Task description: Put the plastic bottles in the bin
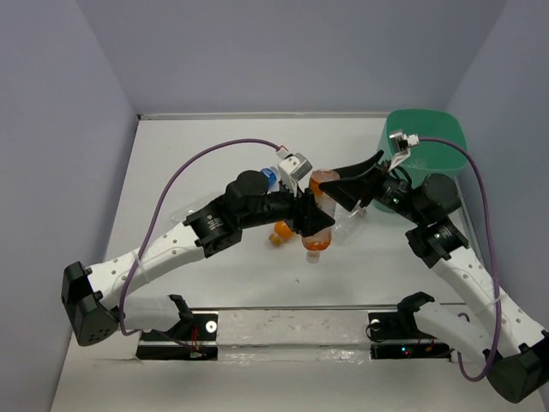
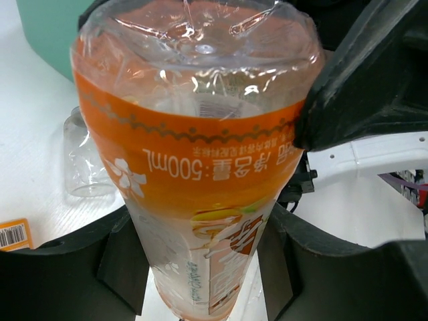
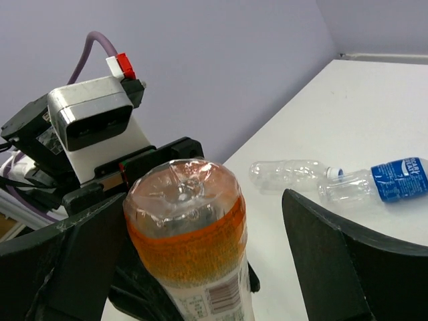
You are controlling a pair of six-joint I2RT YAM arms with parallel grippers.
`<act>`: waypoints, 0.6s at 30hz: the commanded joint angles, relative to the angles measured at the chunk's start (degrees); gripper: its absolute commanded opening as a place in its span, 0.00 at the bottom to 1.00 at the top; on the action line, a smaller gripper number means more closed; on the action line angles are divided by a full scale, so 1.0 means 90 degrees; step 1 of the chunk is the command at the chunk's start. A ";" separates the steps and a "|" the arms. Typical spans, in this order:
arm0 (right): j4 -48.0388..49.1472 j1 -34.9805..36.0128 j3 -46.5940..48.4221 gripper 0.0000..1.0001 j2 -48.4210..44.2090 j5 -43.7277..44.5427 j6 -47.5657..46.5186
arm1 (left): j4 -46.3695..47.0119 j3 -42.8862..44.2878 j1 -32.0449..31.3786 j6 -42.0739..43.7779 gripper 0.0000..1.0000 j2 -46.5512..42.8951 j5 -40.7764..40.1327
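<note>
Orange bottle [image 2: 200, 180] is clamped between the two fingers of the left gripper [image 2: 200, 267], which press on its body from both sides. It is held above the table [image 1: 214, 146], with its clear ribbed bottom turned toward the right gripper [image 3: 194, 214]. In the top view it is to the left of the bin [image 1: 425, 146], near it but not over it.

The right gripper has its jaws wide apart, one finger on each side of the bottle's bottom end. In the left wrist view one of these fingers [image 2: 361, 87] lies against the side of the bottle. In the right wrist view bare table shows between the bottle and the other finger [image 3: 348, 261].

The bin is mint-green and stands behind the right arm; what is inside it I cannot tell.

A second orange bottle [image 1: 279, 233] lies on the table under the left arm, farther left from the bin than the held one and partly hidden. A blue-label bottle [image 3: 381, 182] and a clear bottle [image 3: 287, 175] lie end to end on the table, well apart from the bin. Close to the bin, the left wrist view shows a clear bottle base [image 2: 83, 160] on the table. Whether it belongs to that same clear bottle, I cannot tell.
</note>
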 commanded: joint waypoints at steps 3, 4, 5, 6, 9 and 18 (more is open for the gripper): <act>-0.0173 0.0046 0.0522 0.98 0.0593 -0.0561 -0.0062 | 0.0198 0.0294 -0.0039 0.0276 0.56 0.0053 0.0178; -0.0192 0.0046 0.0522 0.98 0.0662 -0.0599 -0.0072 | 0.0189 0.0391 -0.0030 0.0277 0.56 0.0160 0.0168; -0.0202 0.0046 0.0513 0.96 0.0691 -0.0600 -0.0082 | 0.0179 0.0431 -0.0039 0.0267 0.57 0.0219 0.0149; -0.0231 0.0046 0.0513 0.96 0.0711 -0.0648 -0.0092 | 0.0150 0.0479 -0.0030 0.0238 0.57 0.0268 0.0071; -0.0309 0.0046 0.0522 0.87 0.0741 -0.0630 -0.0170 | 0.0159 0.0616 -0.0030 0.0169 0.58 0.0415 0.0012; -0.1080 0.0046 0.1028 0.34 0.0409 0.1000 -0.0852 | -0.0093 0.0275 -0.0030 0.0091 0.90 0.0152 -0.0747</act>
